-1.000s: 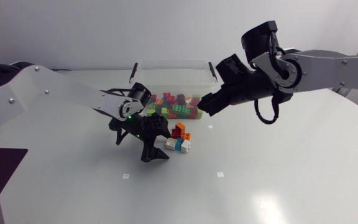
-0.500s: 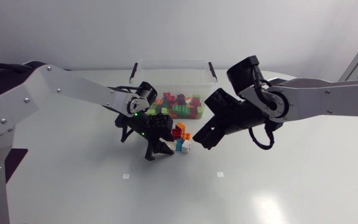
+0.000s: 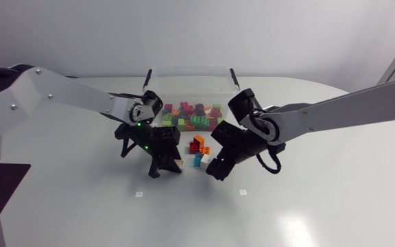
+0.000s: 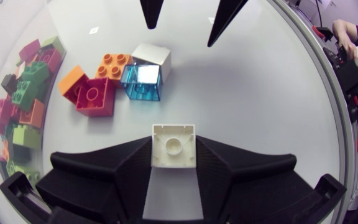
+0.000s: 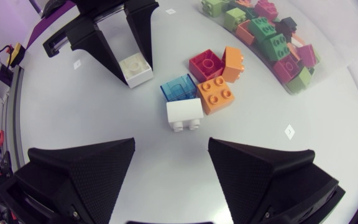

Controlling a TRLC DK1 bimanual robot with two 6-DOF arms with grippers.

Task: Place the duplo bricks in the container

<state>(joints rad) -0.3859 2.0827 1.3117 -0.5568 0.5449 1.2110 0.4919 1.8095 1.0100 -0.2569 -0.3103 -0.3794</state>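
My left gripper (image 3: 170, 167) is shut on a white duplo brick (image 4: 173, 144), held underside up just off the table beside the loose pile. That pile holds a red brick (image 4: 94, 97), two orange bricks (image 4: 114, 64), a clear blue brick (image 4: 141, 83) and a second white brick (image 5: 184, 114), all touching one another. My right gripper (image 3: 214, 165) hangs open low on the pile's other side, with nothing between its fingers; the second white brick lies just ahead of it. The clear container (image 3: 192, 71) stands behind the pile.
The container holds several bricks (image 5: 272, 34) in green, red, orange and dark colours. Both grippers face each other across the pile, close together. Small white marks (image 3: 243, 192) dot the table in front.
My left gripper has closed on the white brick at the pile's edge. My right arm has come down from over the container to the pile's right side, still open.
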